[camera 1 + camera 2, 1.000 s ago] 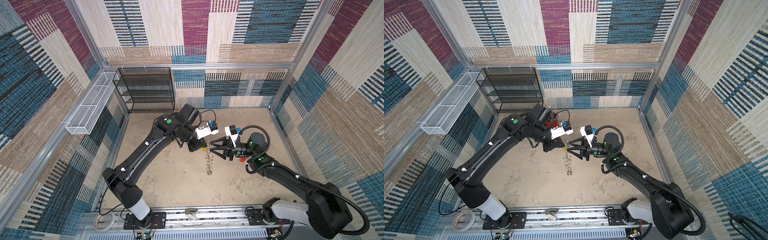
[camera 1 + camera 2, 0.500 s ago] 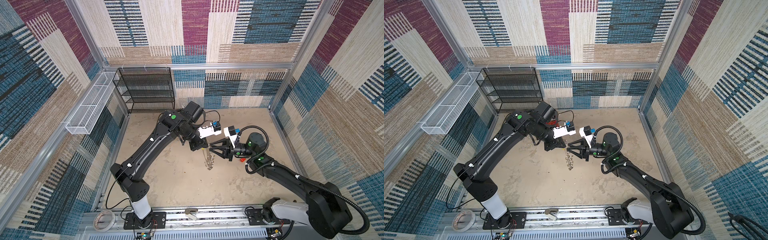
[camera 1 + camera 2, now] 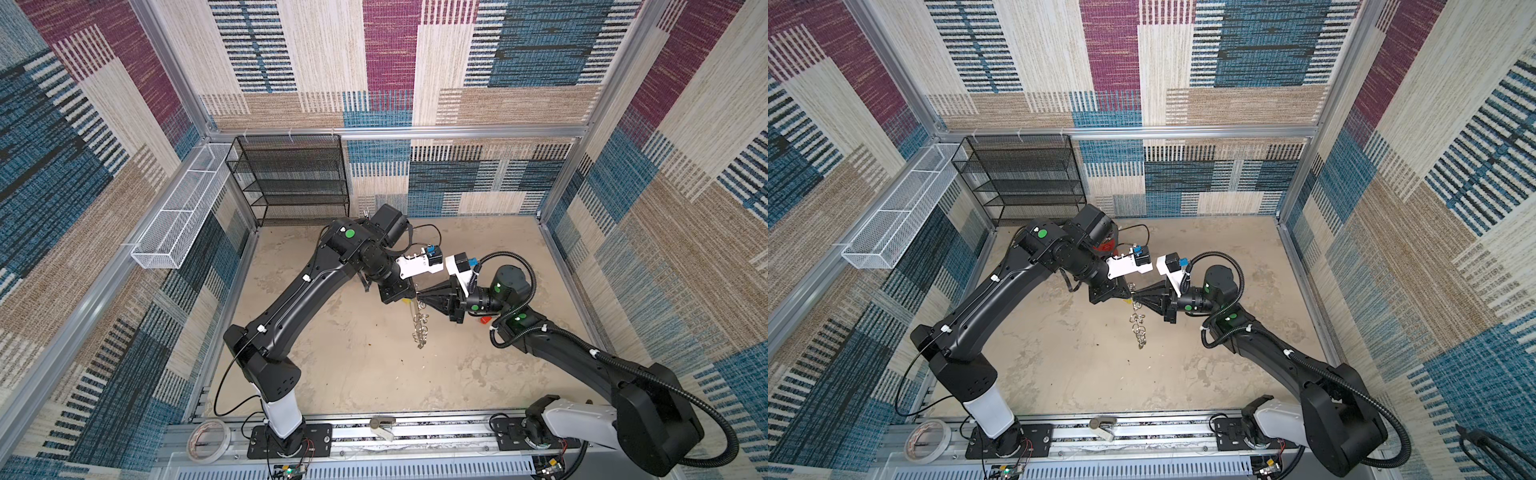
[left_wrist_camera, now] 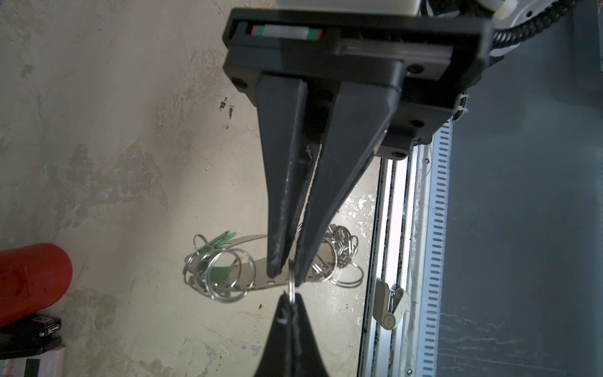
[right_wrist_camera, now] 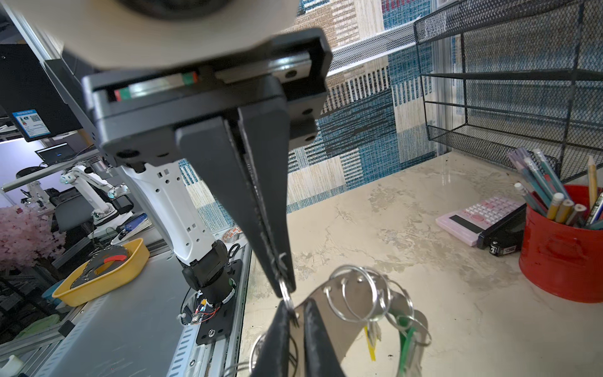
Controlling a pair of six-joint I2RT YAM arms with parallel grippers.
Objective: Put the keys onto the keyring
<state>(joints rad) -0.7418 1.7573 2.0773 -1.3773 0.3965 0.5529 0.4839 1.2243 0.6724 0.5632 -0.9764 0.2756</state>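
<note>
You can't make out the red-tagged key: only a red speck [image 3: 485, 320] peeks from under the right arm. Mid-counter [image 3: 353, 374], your left end effector [image 4: 288, 275] is clamped on a small split ring. The right end effector [image 5: 284, 290], fingers together, pinches one split ring [image 5: 287, 298].

Back left corner: 1 black mesh shelf [image 3: 291, 178] against the wall. A white wire basket [image 3: 183, 216] is mounted on the left wall beside it. The right wrist view gives me a red cup [image 5: 561, 261] full of pencils [image 5: 538, 186] with a pink calculator [image 5: 479, 215] just beside it, both on the beige table [image 3: 332, 374]. A tape roll [image 3: 209, 439] and 1 clip [image 3: 381, 427] lie at the front rail. A yellow tray [image 5: 104, 271] sits outside the cell.
</note>
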